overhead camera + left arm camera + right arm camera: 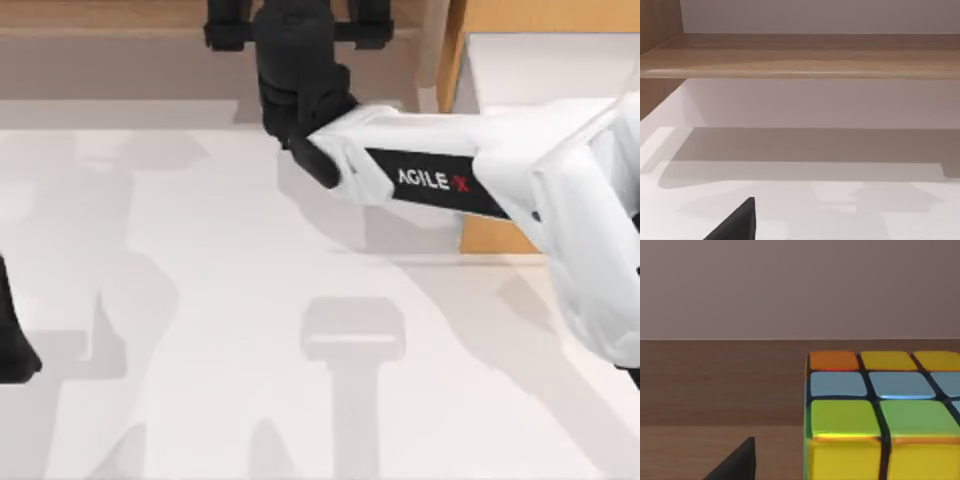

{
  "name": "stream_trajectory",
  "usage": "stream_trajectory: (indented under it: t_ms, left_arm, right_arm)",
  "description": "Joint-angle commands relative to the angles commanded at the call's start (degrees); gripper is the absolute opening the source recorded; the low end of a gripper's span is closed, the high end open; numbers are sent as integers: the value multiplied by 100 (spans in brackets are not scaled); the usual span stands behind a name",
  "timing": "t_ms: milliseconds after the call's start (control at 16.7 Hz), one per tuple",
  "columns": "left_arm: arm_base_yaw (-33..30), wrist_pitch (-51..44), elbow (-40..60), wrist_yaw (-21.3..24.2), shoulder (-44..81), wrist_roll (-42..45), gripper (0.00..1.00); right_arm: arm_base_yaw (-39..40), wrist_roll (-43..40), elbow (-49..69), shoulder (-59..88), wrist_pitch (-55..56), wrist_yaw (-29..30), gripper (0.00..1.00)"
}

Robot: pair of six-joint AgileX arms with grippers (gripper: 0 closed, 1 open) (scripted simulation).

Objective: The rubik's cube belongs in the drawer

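Reaching over the wooden shelf [120,15], the right gripper [297,20] nears the glossy rubik's cube [880,415]; finger state unclear.

The right arm [470,170] bears the only readable lettering: "AGILE·X" in white capitals, the final X red, printed on a black panel along the side of its white forearm casing, seen in the top view.
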Motion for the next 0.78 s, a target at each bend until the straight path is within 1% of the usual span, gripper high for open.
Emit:
stream_trajectory:
  t_ms: [120, 360, 780]
  left_arm:
    - [0, 0, 0, 0, 0, 0, 100]
    - [0, 0, 0, 0, 0, 0, 100]
    - [0, 0, 0, 0, 0, 0, 100]
  right_arm:
    - [38, 18, 201, 163, -73, 57, 100]
    - [42, 23, 222, 186, -81, 73, 100]
    - [42, 23, 222, 186, -81, 73, 47]
